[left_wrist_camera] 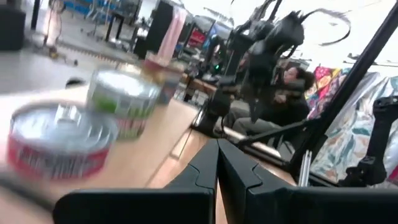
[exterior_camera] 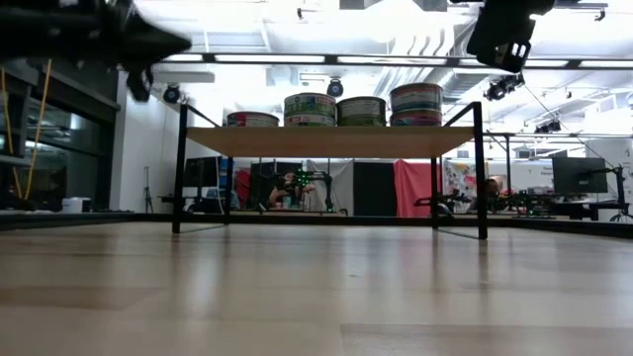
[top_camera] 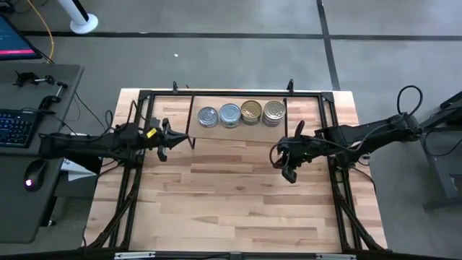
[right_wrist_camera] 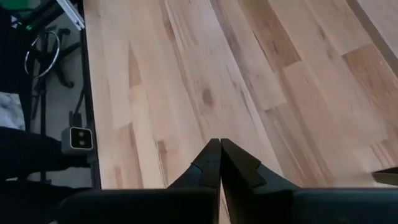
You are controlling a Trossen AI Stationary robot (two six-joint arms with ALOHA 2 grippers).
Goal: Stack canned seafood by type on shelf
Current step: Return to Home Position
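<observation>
Tins (top_camera: 229, 115) are shown in a row on the shelf (exterior_camera: 336, 142); left tool (left_wrist_camera: 217, 145) and right tool (right_wrist_camera: 220, 145) are held closed, empty, above the worktop (top_camera: 238, 198).

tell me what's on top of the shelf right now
On the shelf: a single red tin at one end, then three taller stacks in a row. From above, each stack's top lid hides the tin beneath.

Left end effector (top_camera: 185, 140) fingers together, level; right end effector (top_camera: 289, 173) fingers together, tilted downward.
</observation>
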